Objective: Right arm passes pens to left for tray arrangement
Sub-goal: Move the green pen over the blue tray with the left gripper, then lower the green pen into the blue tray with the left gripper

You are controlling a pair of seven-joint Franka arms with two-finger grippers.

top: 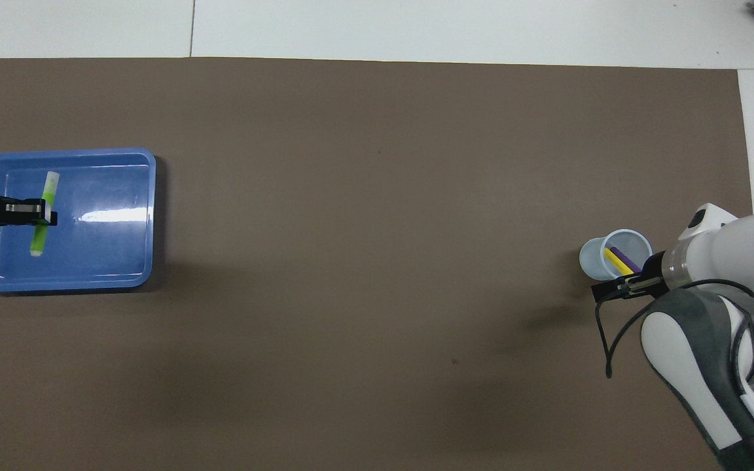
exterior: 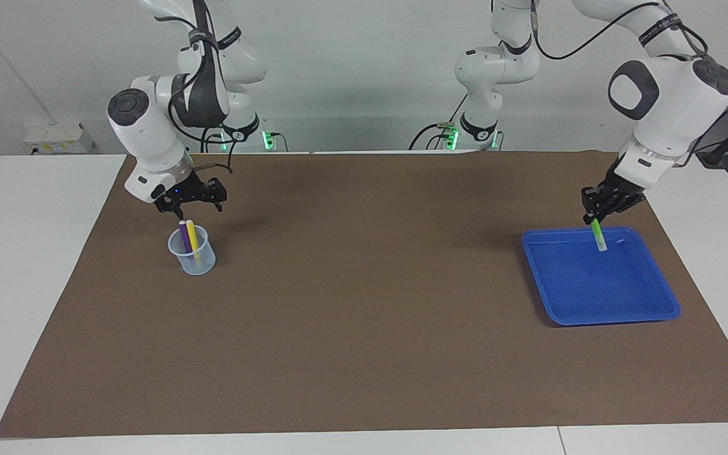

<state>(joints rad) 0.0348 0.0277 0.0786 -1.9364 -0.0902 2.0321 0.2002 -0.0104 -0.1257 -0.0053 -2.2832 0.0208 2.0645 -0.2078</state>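
Left pincer [exterior: 599, 215] sits at the right of the facing frame, clamped on the green pen [exterior: 598, 234]. We see the pen hanging from the fingertips, tilted, with its pale tip pointing down over the edge of the blue tray [exterior: 648, 309] that lies nearest the robots. In the overhead frame the same pincer [top: 48, 216] enters from the left edge, and the green pen [top: 44, 212] appears over the tray's interior, in its left half. The pen tip is well above the tray floor. The tray [top: 122, 268] occupies the left side of the overhead frame and the right side of the facing frame, resting on the brown mat [exterior: 364, 316] that covers the desk [exterior: 23, 284].

Right pincer [exterior: 194, 203], marked by a small blue light on its wrist, is at the upper left of the facing frame. We see its fingers spread wide and holding nothing. It hangs just above the translucent cup [exterior: 192, 256], close to the upper ends of the two pens that stand in it. The purple pen [exterior: 184, 236] and the yellow pen [exterior: 193, 237] lean side by side in the cup. In the overhead frame the cup [top: 593, 258] is at the right, partly covered by the right pincer [top: 612, 288] and its wrist.
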